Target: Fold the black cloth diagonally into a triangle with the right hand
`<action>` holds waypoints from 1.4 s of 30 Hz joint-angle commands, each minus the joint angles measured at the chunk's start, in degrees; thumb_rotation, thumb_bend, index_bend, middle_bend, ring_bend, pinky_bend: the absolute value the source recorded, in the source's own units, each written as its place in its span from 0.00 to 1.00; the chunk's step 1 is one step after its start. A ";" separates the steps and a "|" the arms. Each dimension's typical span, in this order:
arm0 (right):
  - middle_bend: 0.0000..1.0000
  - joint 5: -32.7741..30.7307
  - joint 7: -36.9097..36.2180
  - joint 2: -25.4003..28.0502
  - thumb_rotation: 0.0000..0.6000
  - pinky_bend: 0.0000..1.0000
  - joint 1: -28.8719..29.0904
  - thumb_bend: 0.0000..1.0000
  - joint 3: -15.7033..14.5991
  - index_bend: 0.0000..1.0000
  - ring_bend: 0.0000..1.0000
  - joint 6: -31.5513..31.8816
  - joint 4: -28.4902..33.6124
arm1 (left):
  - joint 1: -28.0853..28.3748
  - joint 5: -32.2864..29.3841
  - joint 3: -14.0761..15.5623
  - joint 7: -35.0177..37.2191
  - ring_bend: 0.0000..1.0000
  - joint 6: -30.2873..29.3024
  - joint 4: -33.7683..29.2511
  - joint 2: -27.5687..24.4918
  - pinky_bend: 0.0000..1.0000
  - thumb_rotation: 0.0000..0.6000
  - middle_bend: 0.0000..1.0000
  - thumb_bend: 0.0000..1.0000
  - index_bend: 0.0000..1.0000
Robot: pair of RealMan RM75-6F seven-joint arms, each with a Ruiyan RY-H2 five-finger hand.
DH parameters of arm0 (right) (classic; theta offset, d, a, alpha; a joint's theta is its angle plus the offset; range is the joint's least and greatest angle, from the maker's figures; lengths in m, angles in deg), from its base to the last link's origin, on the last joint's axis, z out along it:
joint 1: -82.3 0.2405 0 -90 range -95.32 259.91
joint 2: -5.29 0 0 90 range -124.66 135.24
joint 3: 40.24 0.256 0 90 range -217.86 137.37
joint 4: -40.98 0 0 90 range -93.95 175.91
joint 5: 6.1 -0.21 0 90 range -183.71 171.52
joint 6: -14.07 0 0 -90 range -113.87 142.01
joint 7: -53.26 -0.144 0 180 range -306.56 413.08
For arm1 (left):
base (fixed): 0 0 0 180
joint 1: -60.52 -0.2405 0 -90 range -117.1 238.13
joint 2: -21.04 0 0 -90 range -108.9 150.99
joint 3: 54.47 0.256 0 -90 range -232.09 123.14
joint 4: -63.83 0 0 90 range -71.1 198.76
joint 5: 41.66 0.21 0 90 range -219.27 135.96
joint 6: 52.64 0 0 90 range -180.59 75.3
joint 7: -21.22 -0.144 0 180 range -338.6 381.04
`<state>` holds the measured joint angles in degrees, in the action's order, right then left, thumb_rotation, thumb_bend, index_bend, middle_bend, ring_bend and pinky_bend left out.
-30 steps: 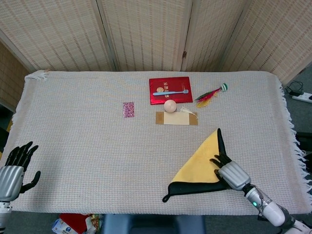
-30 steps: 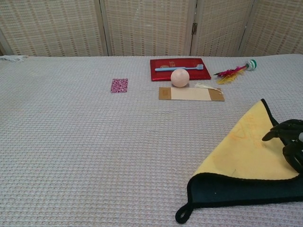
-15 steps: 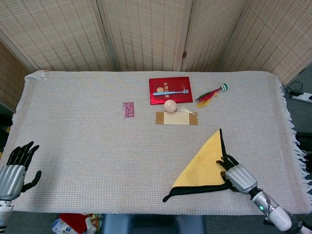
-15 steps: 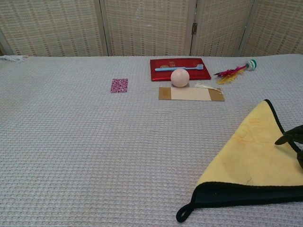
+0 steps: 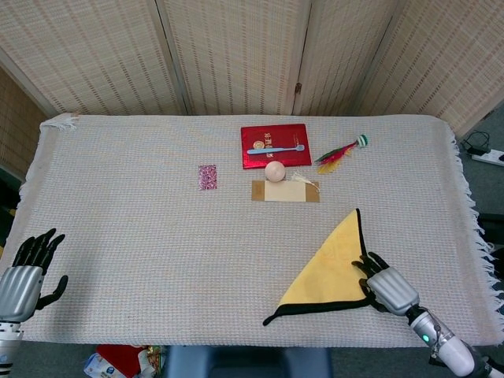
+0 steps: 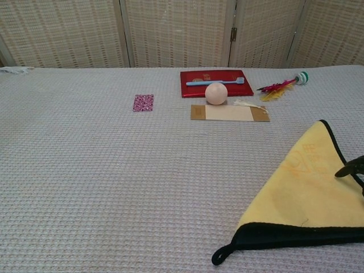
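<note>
The cloth [image 5: 331, 268] lies folded as a triangle at the front right of the table, yellow face up with a black border and a black loop at its front left tip. In the chest view the cloth [image 6: 307, 182] reaches the right frame edge. My right hand [image 5: 387, 287] sits at the triangle's right corner, fingers apart and touching the black edge, holding the cloth. Only its dark fingertips [image 6: 354, 169] show in the chest view. My left hand [image 5: 24, 276] hovers open over the table's front left corner, far from the cloth.
At the back middle lie a red booklet [image 5: 274, 146] with a blue toothbrush [image 5: 276, 149] on it, a pale ball [image 5: 274, 171], a brown card [image 5: 285, 191] and a feathered shuttlecock [image 5: 340, 151]. A small pink patch [image 5: 207, 176] lies further left.
My right hand has drawn the cloth's corner to the right. The cloth has settled flat, with a narrower black band along the front.
</note>
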<state>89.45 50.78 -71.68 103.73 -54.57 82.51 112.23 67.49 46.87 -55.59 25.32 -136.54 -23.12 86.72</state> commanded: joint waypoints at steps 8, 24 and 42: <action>0.00 -3.25 3.74 3.63 1.00 0.00 -0.93 0.49 0.69 0.16 0.00 -4.20 5.04 | 0.17 -0.06 0.09 -0.14 0.00 0.34 0.12 0.18 0.00 1.00 0.01 0.50 0.07; 0.00 0.62 -6.06 12.28 1.00 0.00 -8.25 0.49 1.51 0.00 0.00 11.81 14.51 | 0.13 0.41 0.37 -1.11 0.00 0.04 -0.18 0.34 0.00 1.00 0.01 0.50 0.07; 0.00 -1.48 9.97 12.03 1.00 0.00 -22.54 0.49 7.90 0.00 0.00 32.50 21.38 | -0.88 3.57 2.47 -7.54 0.00 -1.43 -3.94 0.90 0.00 1.00 0.01 0.50 0.08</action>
<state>87.58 60.76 -60.04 81.58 -46.65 114.80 133.22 66.66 50.52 -53.19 17.89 -138.06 -26.93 87.65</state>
